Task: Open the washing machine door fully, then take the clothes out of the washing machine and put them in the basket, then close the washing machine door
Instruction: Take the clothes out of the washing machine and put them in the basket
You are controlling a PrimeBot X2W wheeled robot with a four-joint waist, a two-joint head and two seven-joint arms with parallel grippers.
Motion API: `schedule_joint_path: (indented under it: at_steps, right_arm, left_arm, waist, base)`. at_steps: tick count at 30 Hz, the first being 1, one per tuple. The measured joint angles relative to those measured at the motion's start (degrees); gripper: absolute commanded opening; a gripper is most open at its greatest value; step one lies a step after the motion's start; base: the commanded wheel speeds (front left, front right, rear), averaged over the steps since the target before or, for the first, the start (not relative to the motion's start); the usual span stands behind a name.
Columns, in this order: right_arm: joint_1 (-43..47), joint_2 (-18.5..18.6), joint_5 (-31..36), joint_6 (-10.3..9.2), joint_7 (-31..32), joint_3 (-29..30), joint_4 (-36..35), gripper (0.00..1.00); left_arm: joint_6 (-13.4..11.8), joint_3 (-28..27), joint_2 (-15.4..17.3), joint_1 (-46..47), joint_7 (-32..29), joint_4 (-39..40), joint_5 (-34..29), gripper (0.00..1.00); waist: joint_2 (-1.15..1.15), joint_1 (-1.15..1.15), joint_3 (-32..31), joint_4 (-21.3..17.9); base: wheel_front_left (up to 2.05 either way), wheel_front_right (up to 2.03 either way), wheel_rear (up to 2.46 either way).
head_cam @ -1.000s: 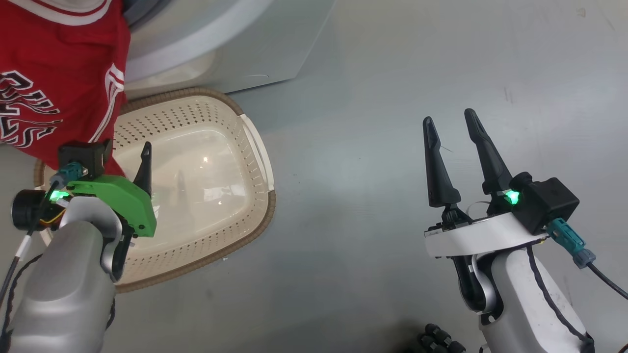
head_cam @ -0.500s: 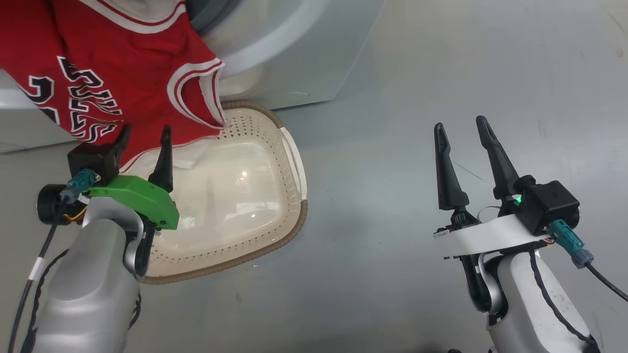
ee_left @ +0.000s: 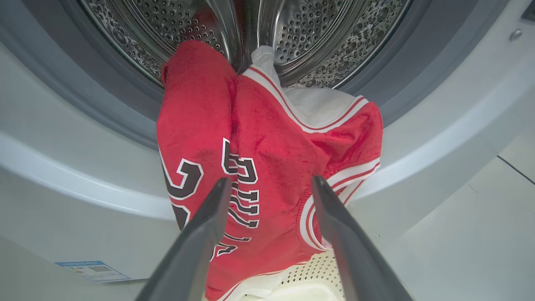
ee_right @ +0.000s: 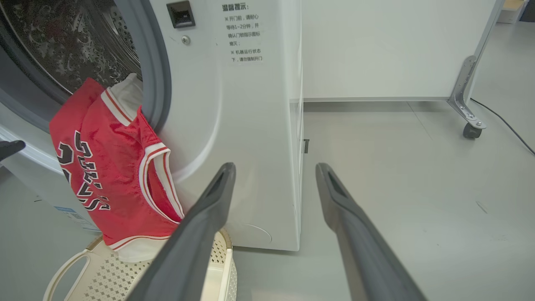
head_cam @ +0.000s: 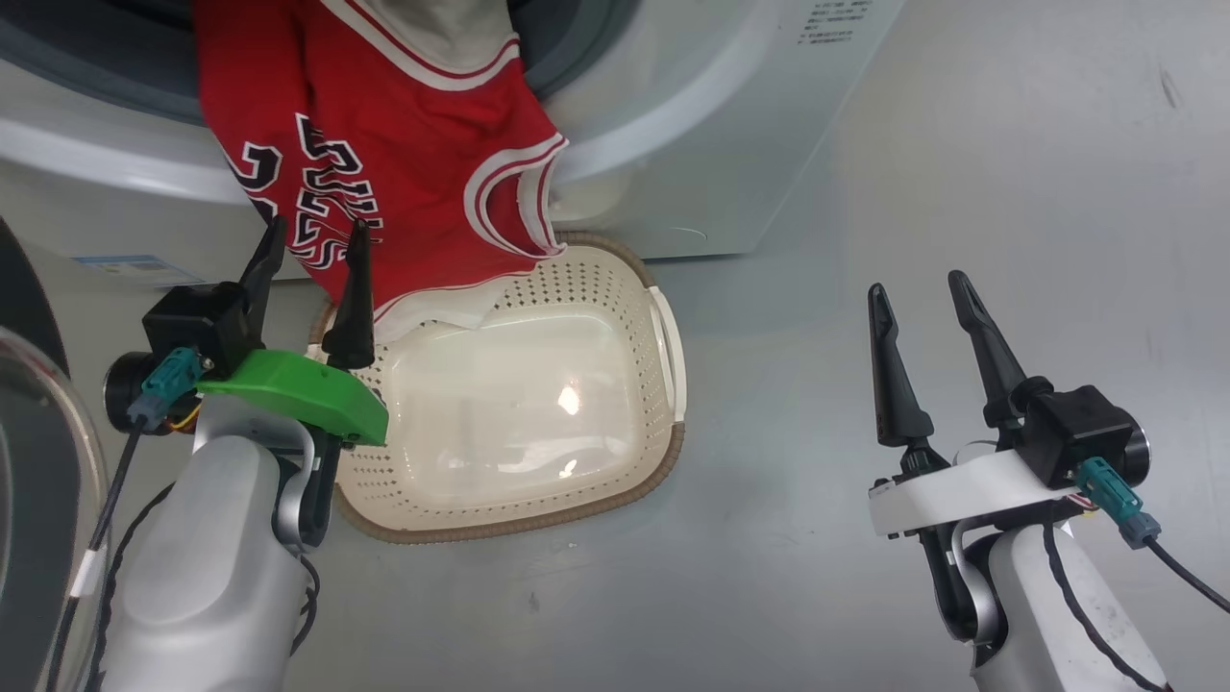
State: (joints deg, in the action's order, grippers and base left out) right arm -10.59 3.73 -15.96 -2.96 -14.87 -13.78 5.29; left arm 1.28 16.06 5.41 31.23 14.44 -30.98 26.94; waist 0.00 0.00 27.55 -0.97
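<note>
The red clothes point(head_cam: 404, 163) hang out of the washing machine point(head_cam: 711, 135) over its front lip, and the lower hem reaches into the cream basket point(head_cam: 665, 375) on the floor below. My left gripper point(head_cam: 317, 226) is open, fingers pointing at the jersey's lettering, with nothing pinched. Its wrist view shows the clothes point(ee_left: 267, 154) draped from the steel drum point(ee_left: 317, 29) and its gripper point(ee_left: 271, 179) just before them. My right gripper point(head_cam: 915, 284) stands open over bare floor right of the basket. The washing machine door point(head_cam: 43, 452) is swung open at the far left.
The right wrist view shows the washing machine point(ee_right: 250, 125) side-on, the clothes point(ee_right: 113, 175) and the basket point(ee_right: 104, 271). Behind it stands a white panel on a caster point(ee_right: 470, 129), with a cable on the grey floor. A blue label point(ee_left: 90, 269) marks the washer's lower front.
The head view has shifted, bringing more of the washer and jersey into it. My left gripper's fingers now stand before the jersey's lettering. Both grippers stay open.
</note>
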Motion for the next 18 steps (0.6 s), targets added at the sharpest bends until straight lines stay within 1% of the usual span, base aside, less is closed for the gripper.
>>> schedule_joint_path:
  at_steps: [4,6,10,13,18]
  right_arm:
    - [0.89,0.01,0.48,0.38,0.01,0.08,0.66,1.0]
    - [0.91,-0.01,0.48,0.56,0.0,0.05,0.77,1.0]
    - [1.82,-0.07,0.52,0.9,0.0,-0.14,1.22,1.0]
    - [2.04,-0.1,0.53,1.37,0.0,-0.65,1.77,1.0]
    - [3.05,-0.15,0.53,1.57,0.0,-0.85,2.19,1.0]
  left_arm:
    - [-0.45,-1.01,-0.46,-2.13,0.01,4.21,-0.56,1.0]
    - [-0.46,-1.12,-0.46,-2.98,0.0,4.9,-0.79,1.0]
    - [-1.04,-1.23,-0.49,-7.36,0.0,8.2,-1.7,1.0]
    - [-1.22,-1.16,-0.51,-9.92,0.0,9.75,-1.97,1.0]
    - [-2.09,-0.91,-0.51,-14.71,0.0,11.46,-3.23,1.0]
  waist:
    - [0.0,0.0,-1.71,1.89]
    - [0.0,0.0,-2.17,2.27]
    - [0.0,0.0,-4.44,3.71]
    - [0.0,0.0,-5.68,4.18]
    - [0.0,0.0,-7.49,4.3]
  base:
    - [0.0,0.0,0.0]
    - [0.0,0.0,0.0]
    - [0.0,0.0,0.0]
    - [0.0,0.0,0.0]
    - [0.0,0.0,0.0]
